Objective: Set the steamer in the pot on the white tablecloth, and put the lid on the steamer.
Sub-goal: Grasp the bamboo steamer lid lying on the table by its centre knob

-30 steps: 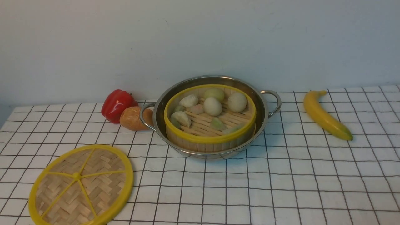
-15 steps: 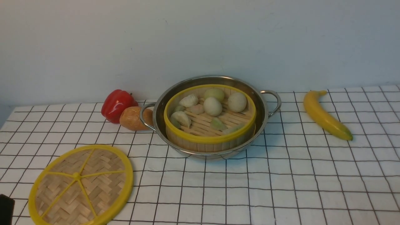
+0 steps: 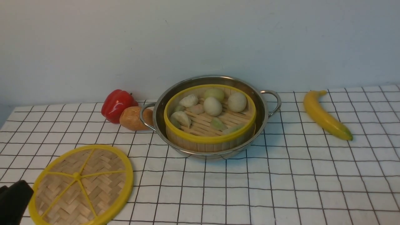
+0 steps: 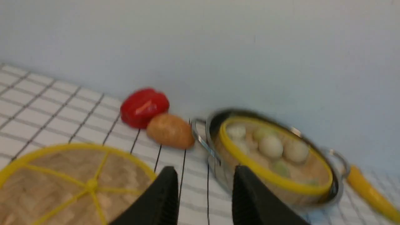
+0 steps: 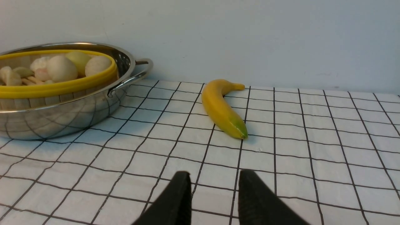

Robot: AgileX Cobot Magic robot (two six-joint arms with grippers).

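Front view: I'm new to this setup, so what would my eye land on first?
The shiny stainless-steel pot sits mid-table on the white grid-lined tablecloth, holding the yellow-rimmed bamboo steamer of toy dumplings. The flat woven-bamboo lid lies on the cloth at front left; a red bell pepper stands left of the pot, a yellow banana right.

Steamer [image 3: 207,145] in pot [image 3: 262,107], lid [image 3: 81,184] front-left on tablecloth [image 3: 281,187], banana [image 3: 325,117] right of pot

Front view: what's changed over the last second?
The left arm has come into the lower-left corner, next to the lid; the left gripper is open and empty. Nothing taken or let go. The steamer in the pot, the lid, banana and pepper stayed put.
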